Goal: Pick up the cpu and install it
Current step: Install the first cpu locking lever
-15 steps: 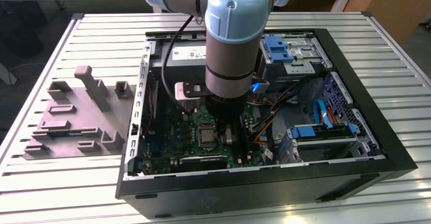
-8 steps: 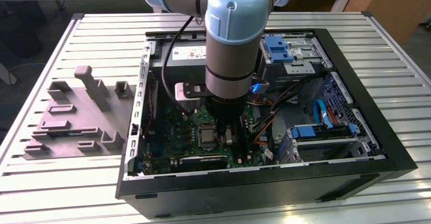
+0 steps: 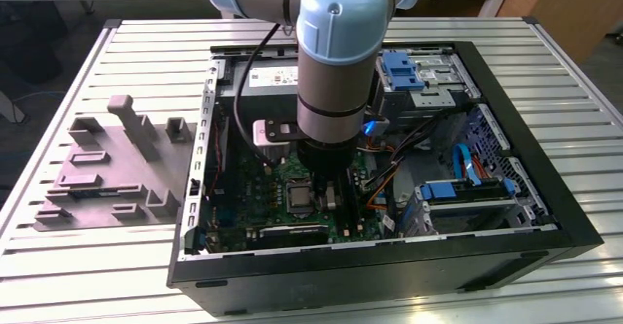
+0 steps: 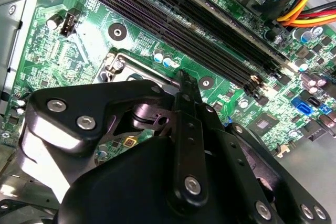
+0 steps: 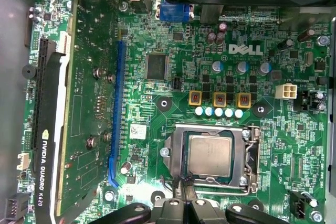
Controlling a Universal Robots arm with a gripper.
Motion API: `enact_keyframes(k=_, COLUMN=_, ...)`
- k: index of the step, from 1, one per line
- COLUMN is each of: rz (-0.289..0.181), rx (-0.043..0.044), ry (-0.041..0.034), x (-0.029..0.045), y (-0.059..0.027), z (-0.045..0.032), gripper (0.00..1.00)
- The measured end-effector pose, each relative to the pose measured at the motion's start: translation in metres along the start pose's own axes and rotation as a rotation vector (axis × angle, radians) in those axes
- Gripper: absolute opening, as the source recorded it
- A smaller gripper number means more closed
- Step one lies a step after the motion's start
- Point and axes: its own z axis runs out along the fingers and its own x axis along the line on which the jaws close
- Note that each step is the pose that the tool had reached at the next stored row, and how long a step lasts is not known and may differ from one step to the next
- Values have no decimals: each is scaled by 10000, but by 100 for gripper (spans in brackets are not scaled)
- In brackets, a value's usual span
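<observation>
Your hand (image 5: 181, 203) hovers low over the board (image 5: 252, 35), its fingers pressed together. The cpu (image 5: 209, 156) sits flat in its socket (image 5: 247, 156), just ahead of the hand.

The cpu (image 5: 209, 155) sits in the motherboard (image 5: 247, 45) socket (image 5: 251, 153).

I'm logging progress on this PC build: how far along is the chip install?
Done, by the look of it: the cpu lies flat inside the metal socket frame on the green board, with nothing on top of it. In hand: nothing visible; the gripper hangs low over the board inside the open computer case, beside the socket. Whether the frame is latched, I cannot tell.
</observation>
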Motion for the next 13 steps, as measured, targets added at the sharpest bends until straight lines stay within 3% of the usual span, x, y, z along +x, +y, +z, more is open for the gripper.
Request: enact_keyframes(k=13, rz=0, rx=1, ry=-7, x=-1, y=-39, z=42, gripper=11)
